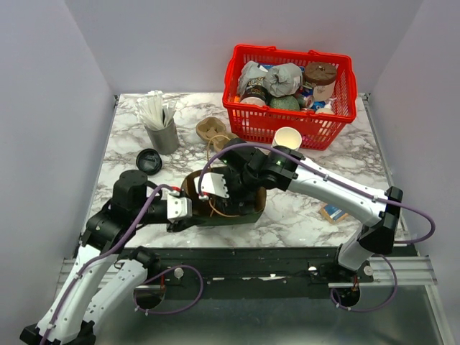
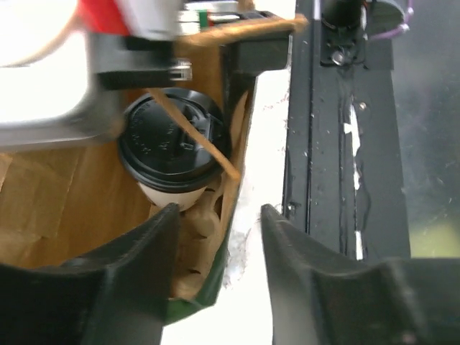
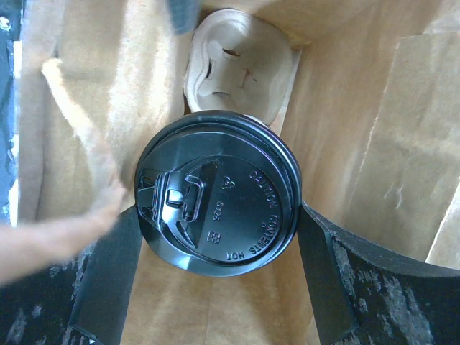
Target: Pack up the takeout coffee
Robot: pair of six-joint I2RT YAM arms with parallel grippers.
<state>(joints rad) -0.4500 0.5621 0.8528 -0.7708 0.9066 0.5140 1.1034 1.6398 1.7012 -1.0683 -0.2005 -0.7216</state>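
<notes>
Seating the cup (image 3: 215,194) in the bag (image 1: 241,214) appears to be the step in hand. The cup stands upright inside the bag, so packing is judged well advanced. Top view: both arms meet over the bag, which stands mid-surface (image 1: 287,223), well apart from the red basket (image 1: 251,122). The left hand (image 1: 190,208) is at the bag's left rim, and the right hand (image 1: 214,198) reaches down into its mouth, hiding the cup entirely. Left wrist view: the left hand's fingers (image 2: 136,273) stand partly apart with the bag's wall rising between them, pinching nothing. Beyond them the cup shows its black lid (image 2: 154,140) and a strip of white side. The bag's paper handle (image 2: 205,147) lies slantwise across the lid, a detail the top view lacks. Right wrist view: the lid fills the centre, and the right hand's jaws are spread wide, one at each side of its rim and close enough to touch. Whether they press it or merely flank it cannot be told. This view shows the pulp carrier (image 3: 237,65) deeper in the bag, just beyond the cup; whether the cup sits in one of its wells is hidden. Next move, as a judgement: once the cup rests on its base, the right hand should free it and rise straight out, clear of the handle, while the left hand steadies the rim. A snagged handle could tip the cup.
</notes>
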